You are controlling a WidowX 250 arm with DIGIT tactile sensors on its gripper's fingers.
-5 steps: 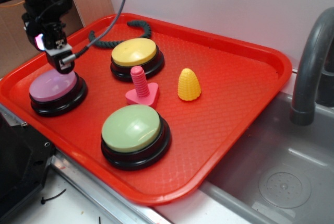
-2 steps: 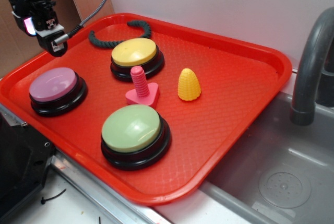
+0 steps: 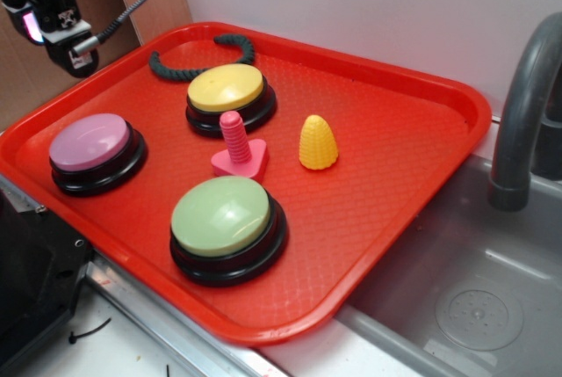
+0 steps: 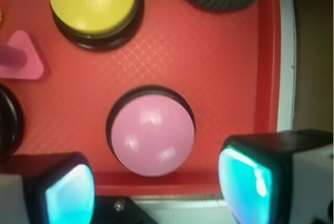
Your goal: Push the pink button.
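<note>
Claw [image 3: 72,54] has lifted clear of the pink button [image 3: 89,142], which now sits well below it (jaws spread wide, empty); the press looks done.

The gripper [image 3: 77,59] runs off the exterior view's top-left corner, so its jaw gap can't be read. In the wrist view the fingers [image 4: 250,182] are blurred and cropped below, and the pink peg [image 4: 18,59] is cut at the left edge.
</note>
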